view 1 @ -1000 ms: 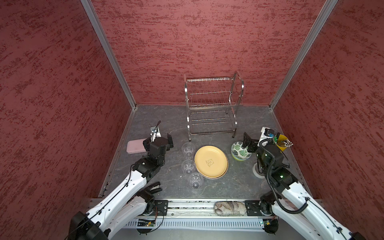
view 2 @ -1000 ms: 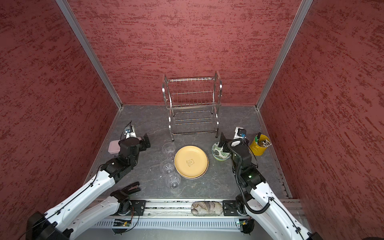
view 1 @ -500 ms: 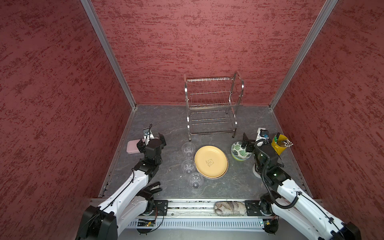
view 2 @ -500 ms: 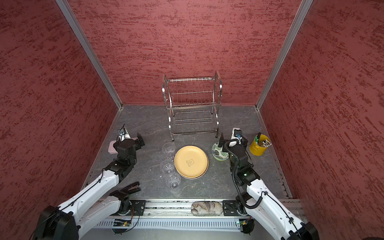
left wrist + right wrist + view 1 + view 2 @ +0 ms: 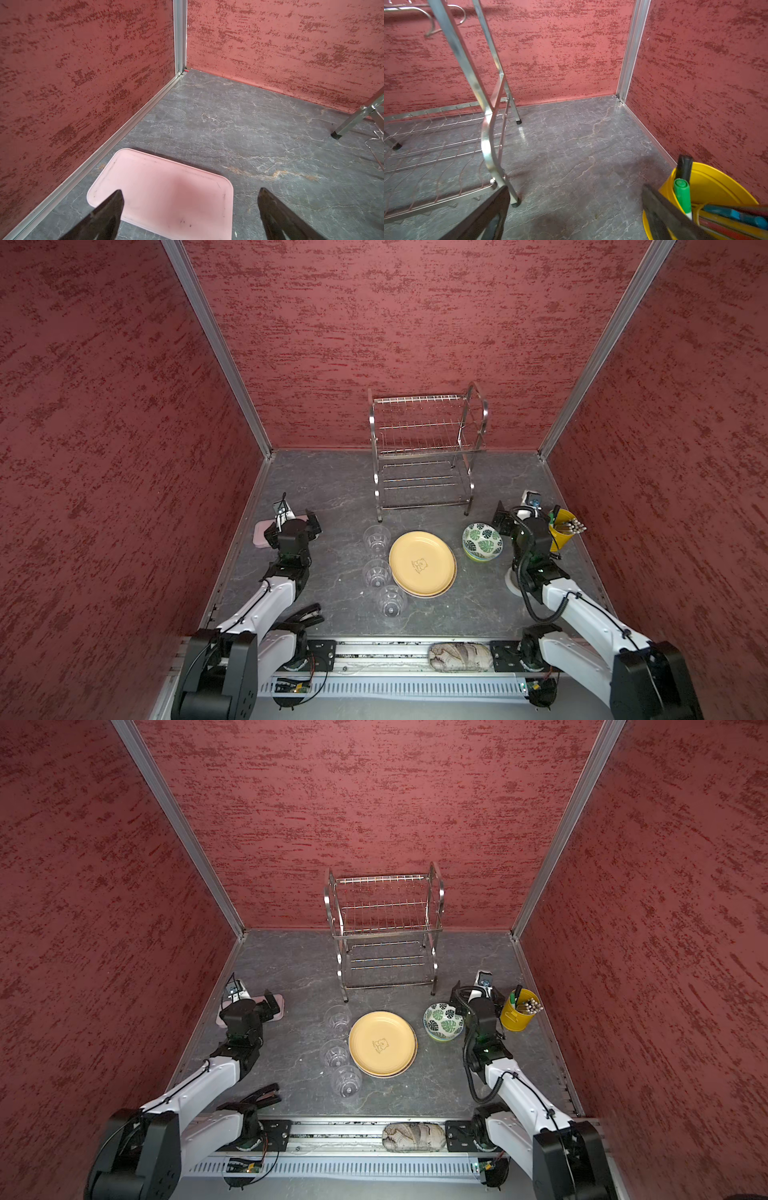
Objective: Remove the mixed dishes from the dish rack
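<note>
Here, both tiers of the steel wire dish rack (image 5: 424,452) stood bare at the middle of the back edge of the grey table (image 5: 332,489), so the unloading looked finished or nearly so. The dishes lay on the table in front of the rack. Three clear tumblers (image 5: 377,572) stood upright in a row running toward the front edge. Just beside them was a tan-yellow plate (image 5: 422,563) with a small bear drawing, and the rim of at least one more plate showed beneath it. Toward the right edge, a green-leaf bowl (image 5: 482,540) sat nested in a lime-green bowl (image 5: 478,558). The left gripper (image 5: 190,190) hovered with its jaws wide and empty above a flat pink box (image 5: 166,182) near the left edge. The right gripper (image 5: 575,186), also spread wide and holding nothing, hung between the bowls and a yellow bucket (image 5: 561,531) of utensils by the right edge. The tumblers would probably be light and slick, best pinched across the wall at the rim. The plates looked stiff and lay flat, leaving only the raised rim as a place to grip. The bowls could be taken by one wall at the lip, though lifting the upper one might drag the lower.
</note>
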`<state>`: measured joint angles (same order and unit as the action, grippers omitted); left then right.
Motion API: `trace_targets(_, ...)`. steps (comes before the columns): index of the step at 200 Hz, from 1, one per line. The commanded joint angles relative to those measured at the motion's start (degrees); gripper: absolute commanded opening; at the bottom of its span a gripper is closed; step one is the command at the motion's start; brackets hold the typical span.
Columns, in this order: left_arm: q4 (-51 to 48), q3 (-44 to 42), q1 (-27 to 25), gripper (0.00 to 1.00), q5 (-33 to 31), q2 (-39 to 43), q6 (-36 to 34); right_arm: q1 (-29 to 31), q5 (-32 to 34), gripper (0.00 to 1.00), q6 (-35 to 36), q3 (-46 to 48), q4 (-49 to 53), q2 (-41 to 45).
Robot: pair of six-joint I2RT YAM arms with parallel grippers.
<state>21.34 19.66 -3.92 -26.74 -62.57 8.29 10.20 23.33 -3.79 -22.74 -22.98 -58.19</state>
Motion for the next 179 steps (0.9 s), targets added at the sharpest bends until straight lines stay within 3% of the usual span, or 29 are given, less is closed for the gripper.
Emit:
trace_targets(1, 2.57, 0.87, 0.63, 1.00, 2.13, -2.34, -0.20, -2.92, -2.33, 0.99, -0.19, 1.16, -5.41, -1.29)
trace_targets(69, 8.41, 1.68, 1.64, 0.99, -0.88, -7.94, -0.39, -9.46, -5.90, 0.99, -1.06, 4.52, -11.25, -4.82)
trace_targets(170, 29.89, 1.16, 2.04, 0.99, 14.21, -22.23, -7.94, -13.05, -10.41, 0.99, -1.37, 3.59, -23.09, -18.39)
trace_targets(179, 28.36, 1.61, 1.91, 1.00, 14.71, -22.21, -8.05, -13.27, -10.70, 0.99, -1.38, 3.46, -23.50, -18.75)
